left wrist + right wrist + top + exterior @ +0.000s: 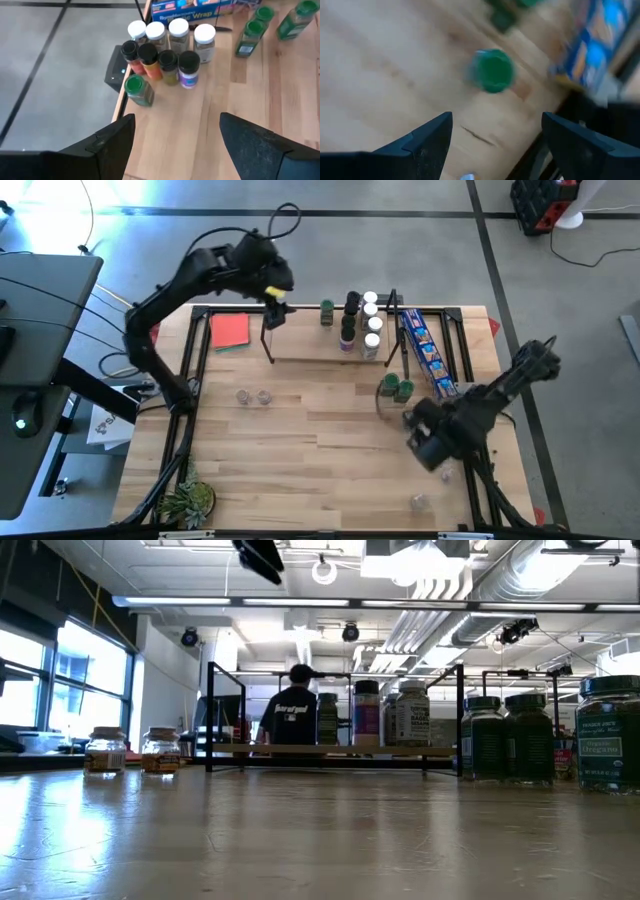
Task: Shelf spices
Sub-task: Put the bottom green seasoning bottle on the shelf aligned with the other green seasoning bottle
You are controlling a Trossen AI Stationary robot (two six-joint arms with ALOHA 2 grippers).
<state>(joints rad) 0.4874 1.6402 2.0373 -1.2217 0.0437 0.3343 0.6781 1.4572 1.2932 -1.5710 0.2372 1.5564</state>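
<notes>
The shelf [330, 350] stands at the table's far middle, and several spice jars [358, 320] with white, black and green lids stand bunched at its right end [167, 55]. My left gripper [272, 308] [177, 135] hangs open high above the shelf's left end, empty. Two green-lidded jars [392, 387] stand on the table right of the shelf. My right gripper [425, 435] [497, 135] is open above the table's right side, pointing down, with a green-lidded jar [492, 70] beyond its fingertips. Two clear jars [252, 395] stand at the left, and two stand near the front right.
A long blue packet [428, 355] lies slanted by the shelf's right end. A red card [230, 330] lies at the far left. A small plant [190, 500] sits at the near left corner. Black frame rails [195, 350] run along the table's sides. Bare wood spans the middle.
</notes>
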